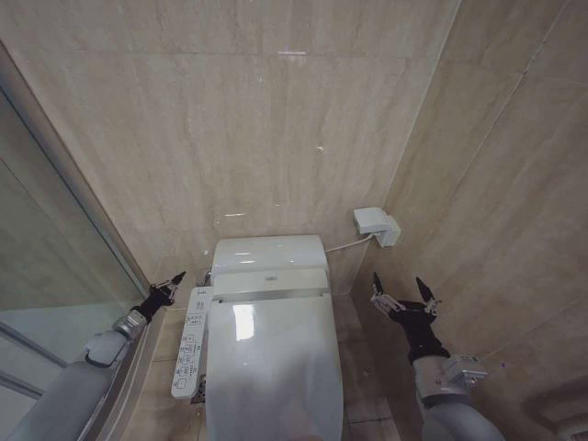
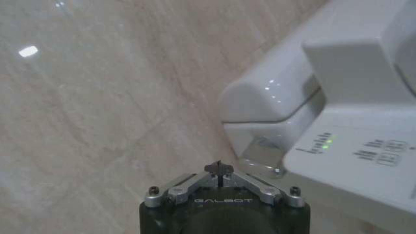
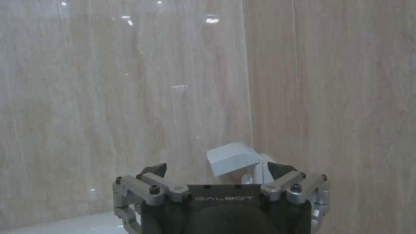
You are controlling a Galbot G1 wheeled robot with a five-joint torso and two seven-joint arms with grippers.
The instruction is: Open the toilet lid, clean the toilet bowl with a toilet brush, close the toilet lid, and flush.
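The toilet lid (image 1: 271, 367) is lying shut over the toilet bowl (image 1: 213, 404), which is standing against the beige tiled back wall (image 1: 239, 119), its white button panel (image 1: 190, 342) running along the robot's left side. The left gripper (image 1: 176, 278) is hovering just beside the far end of that panel, its jaws pressed together and holding nothing. The right gripper (image 1: 403, 289) is hanging in the air to the right of the toilet, apart from it, with its jaws spread wide and empty, facing the corner where a white wall box (image 1: 377, 225) is sitting.
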